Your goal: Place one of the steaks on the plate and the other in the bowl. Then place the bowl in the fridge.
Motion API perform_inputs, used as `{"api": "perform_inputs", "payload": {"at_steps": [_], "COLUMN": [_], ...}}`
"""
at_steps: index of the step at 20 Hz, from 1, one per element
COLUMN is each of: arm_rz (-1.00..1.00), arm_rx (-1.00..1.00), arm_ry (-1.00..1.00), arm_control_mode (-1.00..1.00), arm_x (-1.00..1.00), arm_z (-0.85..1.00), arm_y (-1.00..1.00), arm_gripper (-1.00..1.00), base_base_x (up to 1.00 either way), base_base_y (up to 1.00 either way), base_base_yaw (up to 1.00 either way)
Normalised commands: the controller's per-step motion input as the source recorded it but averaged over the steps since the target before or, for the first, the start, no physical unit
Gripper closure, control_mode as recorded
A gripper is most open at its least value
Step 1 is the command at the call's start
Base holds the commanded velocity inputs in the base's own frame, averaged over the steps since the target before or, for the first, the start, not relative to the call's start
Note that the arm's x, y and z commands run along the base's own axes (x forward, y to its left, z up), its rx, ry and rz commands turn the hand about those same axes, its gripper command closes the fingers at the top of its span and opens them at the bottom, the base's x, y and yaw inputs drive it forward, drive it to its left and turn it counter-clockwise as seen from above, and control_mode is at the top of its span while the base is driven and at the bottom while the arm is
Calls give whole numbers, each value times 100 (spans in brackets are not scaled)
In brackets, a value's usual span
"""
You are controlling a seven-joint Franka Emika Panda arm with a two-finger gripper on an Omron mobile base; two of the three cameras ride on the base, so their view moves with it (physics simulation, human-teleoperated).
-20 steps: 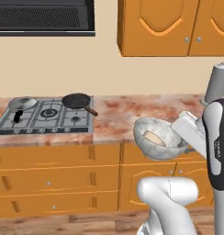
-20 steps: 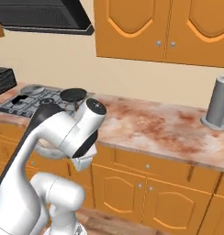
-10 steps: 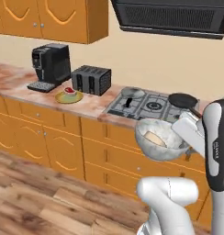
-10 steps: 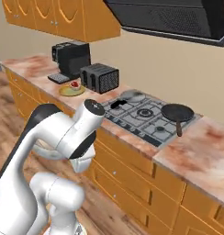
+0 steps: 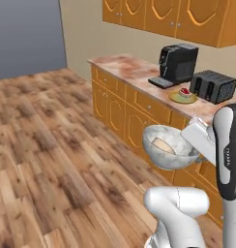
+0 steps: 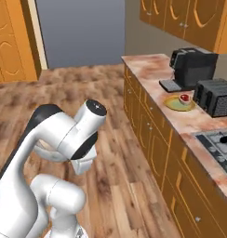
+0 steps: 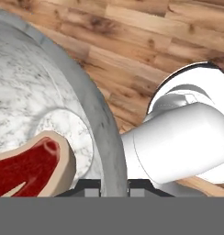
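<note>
My gripper [image 7: 114,187] is shut on the rim of the pale grey speckled bowl [image 7: 102,137], one finger on each side of its wall. One steak [image 7: 31,167], red with a pale fat edge, lies inside the bowl. From the left base view the bowl [image 5: 170,150] hangs in the air in front of the cabinets, level with the drawer fronts, with the steak [image 5: 162,145] in it and the hand [image 5: 198,138] at its right rim. The other steak [image 5: 185,91] sits on the yellow-rimmed plate [image 5: 177,98] on the counter, also plate [image 6: 176,104]. The fridge is out of view.
A black coffee machine [image 5: 178,63] and a dark toaster [image 5: 215,86] stand on the marble counter [image 6: 148,69] beside the plate. The stove [image 6: 220,139] lies at the right. Orange cabinets line the wall, and wooden floor [image 5: 47,145] spreads to the left.
The whole picture has swung: the base has turned, so the stove slid off right and the floor and a grey wall came in. The bowl stays held in front of the arm.
</note>
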Motion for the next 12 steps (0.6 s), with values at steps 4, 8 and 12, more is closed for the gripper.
{"api": "perform_inputs", "payload": {"at_steps": [4, 8, 12], "arm_rz": [0, 0, 0], "arm_rx": [0, 0, 0], "arm_ry": [0, 0, 0], "arm_control_mode": [100, 100, 100], "arm_x": [0, 0, 0], "arm_z": [0, 0, 0], "arm_y": [0, 0, 0], "arm_gripper": [100, 100, 100], "base_base_x": [7, 81, 100], "base_base_y": [18, 0, 0], "base_base_yaw": [68, 38, 26]}}
